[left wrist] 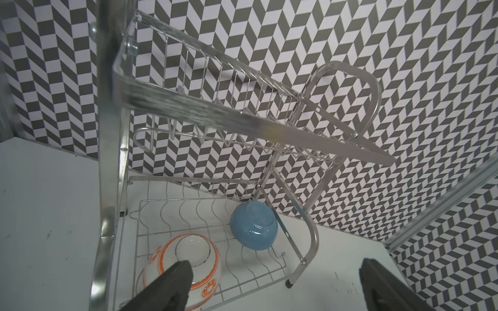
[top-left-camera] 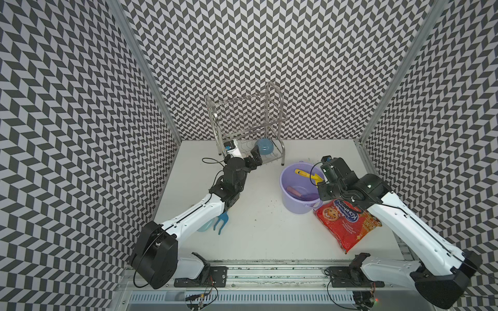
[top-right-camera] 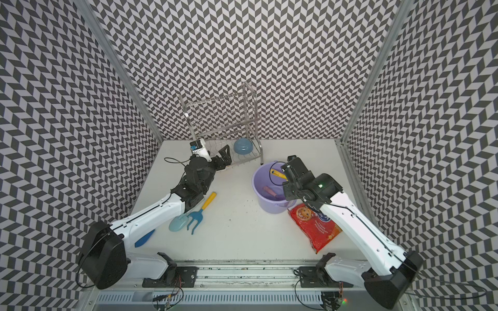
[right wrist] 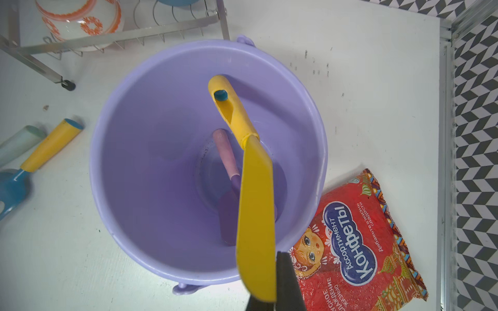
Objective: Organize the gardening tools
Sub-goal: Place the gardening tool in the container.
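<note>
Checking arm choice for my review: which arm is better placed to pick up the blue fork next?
Left, probably. The blue fork lies beside the left arm, and the left tool is open and empty by the rack. The right tool is shut on the yellow scoop over the lavender bucket.

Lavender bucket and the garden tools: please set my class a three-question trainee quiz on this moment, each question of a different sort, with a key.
1. True or false: the left pincer is shut on a bowl.
2. The purple scoop lies: A on the table; B inside the lavender bucket; C in the rack.
3. Fill in: the right pincer grips the yellow scoop by its ____.
Key: 1 false, it is open and empty. 2 B. 3 blade.
</note>
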`<state>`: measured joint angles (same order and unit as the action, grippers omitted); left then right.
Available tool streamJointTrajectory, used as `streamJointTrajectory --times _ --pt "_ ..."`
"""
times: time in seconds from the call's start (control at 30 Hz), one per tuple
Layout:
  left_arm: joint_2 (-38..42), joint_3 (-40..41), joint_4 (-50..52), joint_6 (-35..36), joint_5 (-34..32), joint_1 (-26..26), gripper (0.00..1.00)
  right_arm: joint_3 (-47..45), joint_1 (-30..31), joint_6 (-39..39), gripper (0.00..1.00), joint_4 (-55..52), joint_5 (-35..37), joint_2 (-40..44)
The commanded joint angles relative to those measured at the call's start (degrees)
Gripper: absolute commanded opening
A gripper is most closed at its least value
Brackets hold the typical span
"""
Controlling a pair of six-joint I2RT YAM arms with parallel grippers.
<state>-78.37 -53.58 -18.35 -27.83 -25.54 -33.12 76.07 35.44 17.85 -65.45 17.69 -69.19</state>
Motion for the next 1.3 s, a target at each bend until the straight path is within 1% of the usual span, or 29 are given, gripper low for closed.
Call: streamJointTrajectory --times 0.0,0.23,0.43,0.5,0.57,0.7,0.87,1.07,1.17,1.27 --pt "-0.05 -0.89 1.91 1.31 -1.44 0.59 1.00 1.68 -0.20 0.35 0.00 -0.68 -0.46 0.30" --pt "0.28 -1.51 2.77 1.54 -1.29 1.11 1.00 3.15 -0.17 1.27 0.00 -3.04 -1.57 2.49" --pt "1.96 -1.38 3.94 3.02 -0.94 1.13 1.00 5.95 -0.20 2.10 0.00 -10.32 -0.29 2.81" --pt "2.87 -0.96 4.68 3.81 -1.10 1.13 1.00 5.91 -0.21 1.91 0.00 -10.38 -2.20 2.84" --pt "4.03 -0.01 4.98 4.10 -2.04 1.13 1.00 5.76 -0.20 1.72 0.00 -10.26 -2.85 1.69" --pt "6.96 1.96 4.90 4.19 -3.55 1.26 1.00 6.65 -0.20 2.40 0.00 -10.22 -1.09 -1.92" --pt "8.78 4.38 3.80 4.04 -4.96 1.31 1.00 8.52 -0.25 2.66 0.00 -8.11 1.40 -5.69" --pt "8.72 5.59 6.96 1.24 -6.03 1.40 1.00 8.18 -0.21 1.08 0.00 -2.16 0.34 -8.19" --pt "8.88 6.25 9.06 -0.38 -5.44 1.40 1.00 8.28 -0.22 0.74 0.00 -1.73 0.57 -10.56" --pt "9.48 7.95 10.99 -3.84 -4.61 1.40 1.00 8.44 -0.20 0.58 0.00 -1.96 1.38 -12.44"
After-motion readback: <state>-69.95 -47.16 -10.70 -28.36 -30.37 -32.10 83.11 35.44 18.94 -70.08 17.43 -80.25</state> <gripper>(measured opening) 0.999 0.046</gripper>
